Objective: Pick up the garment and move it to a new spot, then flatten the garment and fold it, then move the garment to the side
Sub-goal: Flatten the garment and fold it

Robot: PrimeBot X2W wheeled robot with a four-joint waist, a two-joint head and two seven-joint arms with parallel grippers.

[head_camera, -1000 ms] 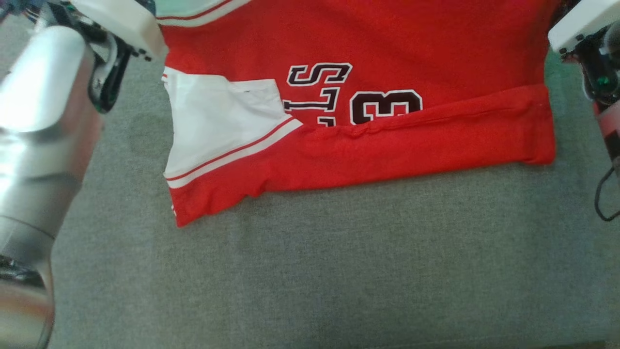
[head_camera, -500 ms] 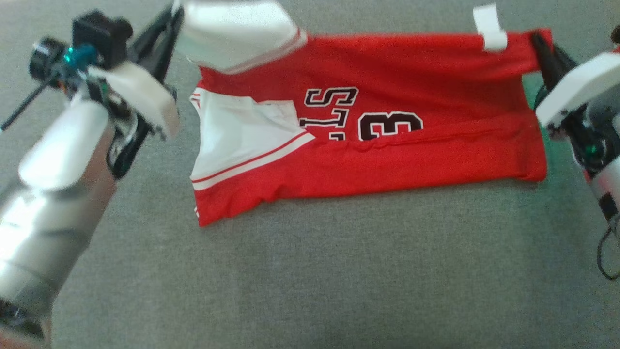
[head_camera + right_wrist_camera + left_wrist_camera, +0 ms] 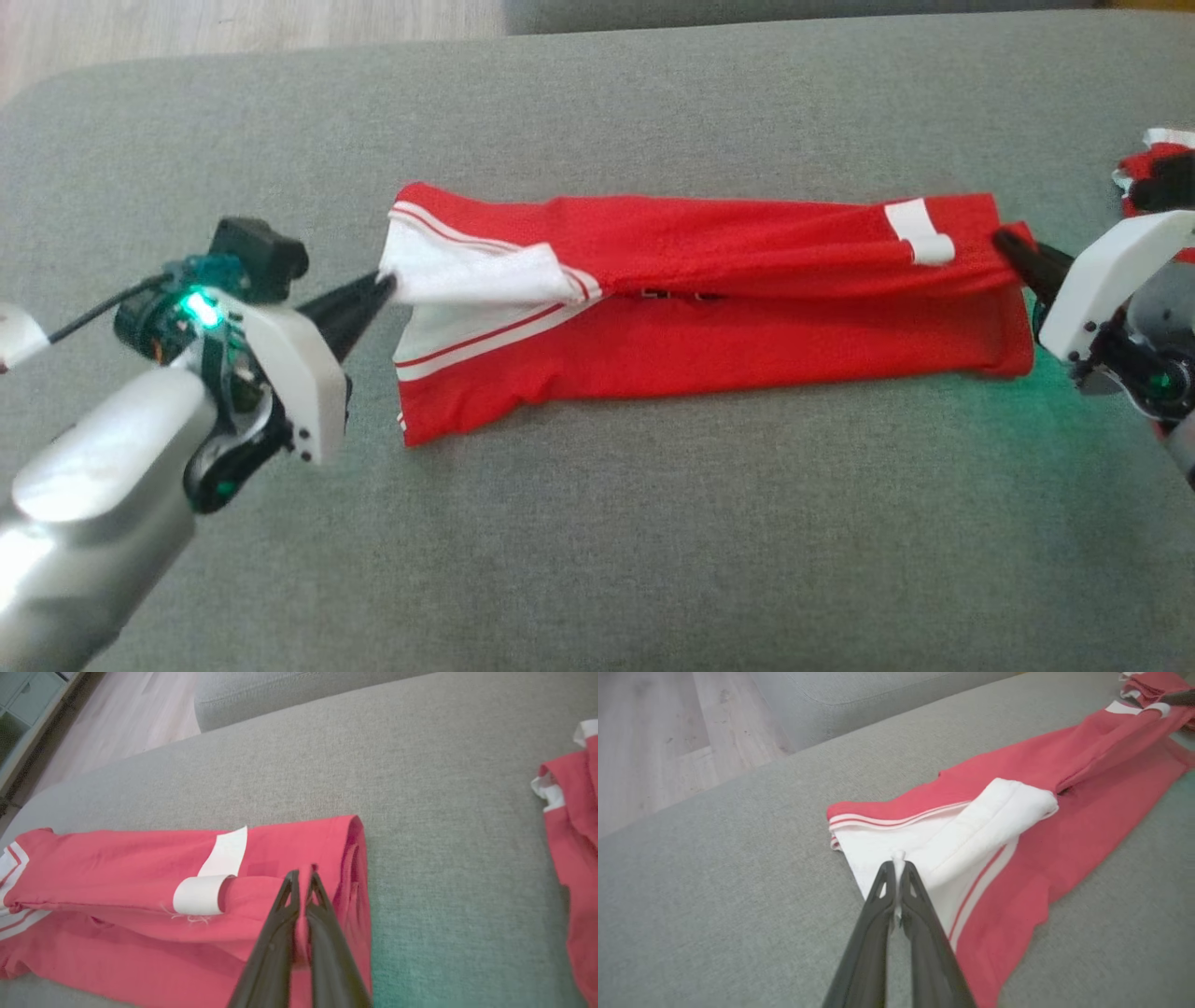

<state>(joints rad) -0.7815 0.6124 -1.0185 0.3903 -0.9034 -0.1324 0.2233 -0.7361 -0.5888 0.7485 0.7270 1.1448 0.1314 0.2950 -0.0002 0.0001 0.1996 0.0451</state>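
Observation:
The garment (image 3: 709, 308) is a red jersey with white panels and stripes, lying as a long folded band across the grey cushion. Its top layer is folded toward me, hiding the printed lettering. My left gripper (image 3: 385, 278) is shut on the white corner at the garment's left end; the pinch shows close up in the left wrist view (image 3: 898, 858). My right gripper (image 3: 1001, 239) is shut on the red edge at the right end, and the same grip is visible through the right wrist camera (image 3: 302, 873). A white label (image 3: 212, 877) sits near that grip.
The grey sofa cushion (image 3: 653, 523) spreads wide in front of the garment. Another red and white garment (image 3: 572, 826) lies off to the right, partly seen past my right arm (image 3: 1153, 163). Wooden floor (image 3: 658, 737) lies beyond the cushion's far left edge.
The head camera has tilted, so the picture shifted. Both grippers have carried the garment's held edge down and toward me, laying the top layer over the lettering.

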